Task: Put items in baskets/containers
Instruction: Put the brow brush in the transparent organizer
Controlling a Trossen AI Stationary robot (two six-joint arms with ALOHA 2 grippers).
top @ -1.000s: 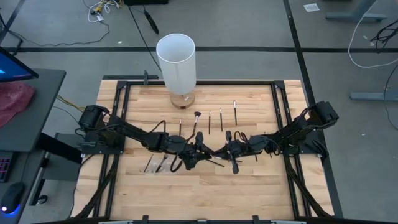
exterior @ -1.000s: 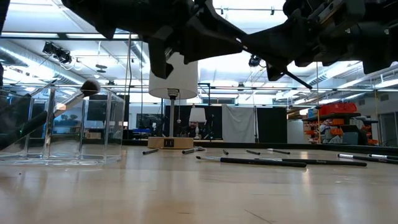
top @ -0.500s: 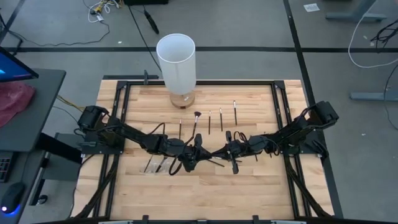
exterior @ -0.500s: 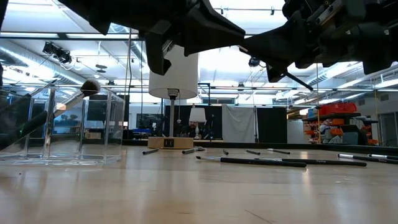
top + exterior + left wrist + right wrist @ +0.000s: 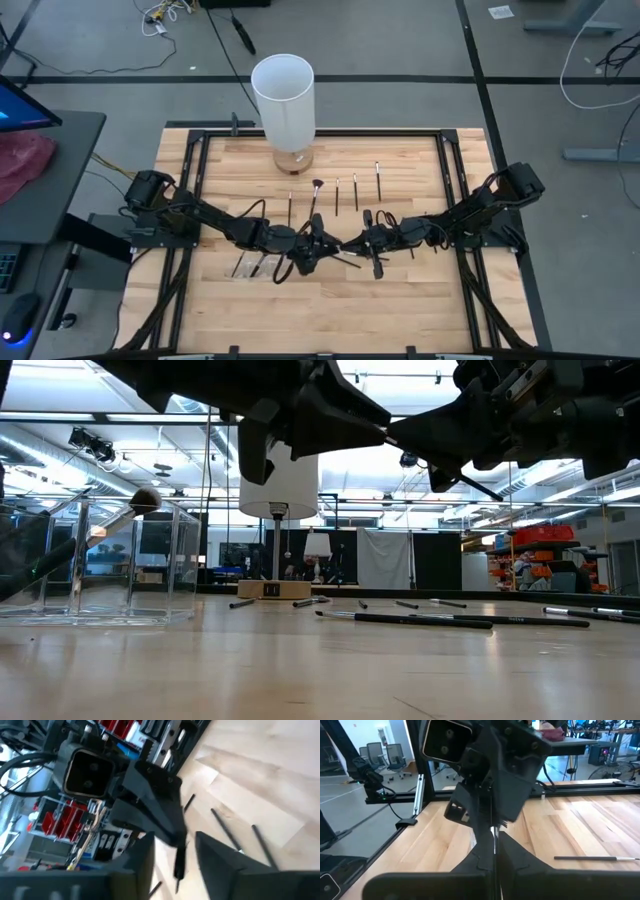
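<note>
Both arms meet over the table's middle. My right gripper (image 5: 352, 244) is shut on a thin dark brush (image 5: 493, 831) whose free end (image 5: 179, 865) pokes between the fingers of my left gripper (image 5: 322, 243). Those fingers (image 5: 146, 856) stand open on either side of the brush, apart from it. The clear container (image 5: 100, 560) stands at the near left with brushes in it. One round-headed brush (image 5: 145, 500) leans up out of it against a wall. Several more brushes (image 5: 337, 195) lie flat in a row on the table behind the grippers. My right gripper pinches the brush's handle (image 5: 494, 851) between its two fingers. The fingers come level from the table's right, and the brush runs along them and sticks out past their tips toward the left gripper. The brush is lifted clear of the table.
A tall white cylinder (image 5: 284, 100) on a small wooden base stands at the table's far edge. Loose brushes (image 5: 420, 620) lie on the wood under and beside the grippers. The black frame rails (image 5: 450, 190) run along the table's sides.
My left gripper has turned a little at the wrist while staying where it was, around the brush's free end. My right gripper and the brush have kept still.
</note>
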